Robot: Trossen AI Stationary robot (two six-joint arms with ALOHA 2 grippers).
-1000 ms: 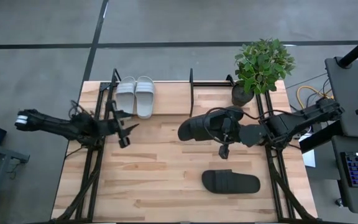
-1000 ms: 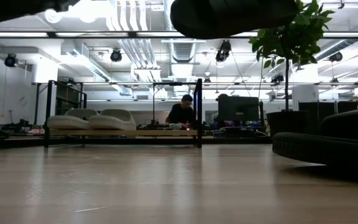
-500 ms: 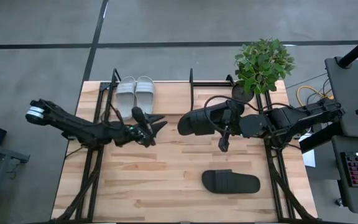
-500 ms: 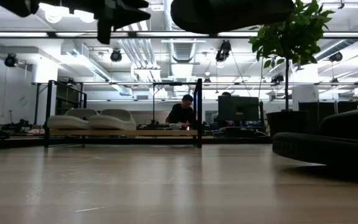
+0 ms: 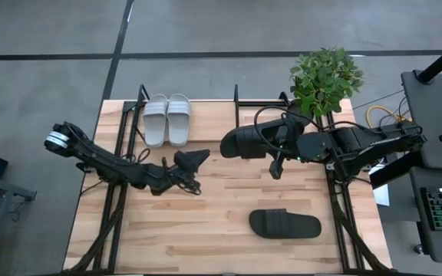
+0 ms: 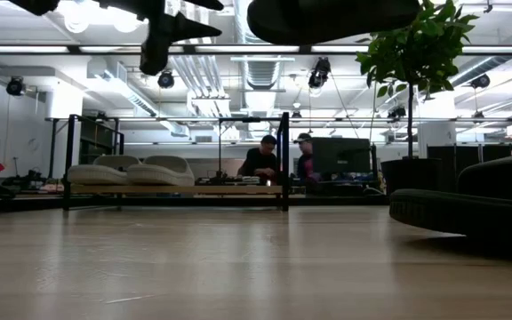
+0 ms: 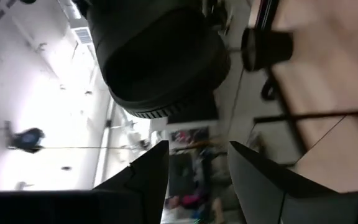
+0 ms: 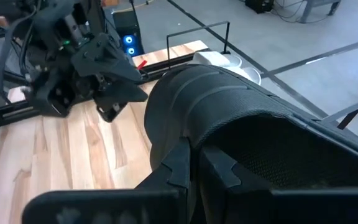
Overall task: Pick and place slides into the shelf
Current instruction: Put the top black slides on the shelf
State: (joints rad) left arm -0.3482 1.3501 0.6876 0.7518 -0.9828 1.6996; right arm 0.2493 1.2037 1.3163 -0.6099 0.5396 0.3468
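Right pincer (image 5: 276,150) clamped shut on a black slide (image 5: 245,143), held in the air above the bench (image 5: 206,222) near the shelf (image 5: 236,103). Left pincer (image 5: 196,159) partly open and empty, stretched toward that slide. Second black slide (image 5: 285,224) flat on the near right of the bench. Grey-white pair (image 5: 166,117) already on the shelf, far left.
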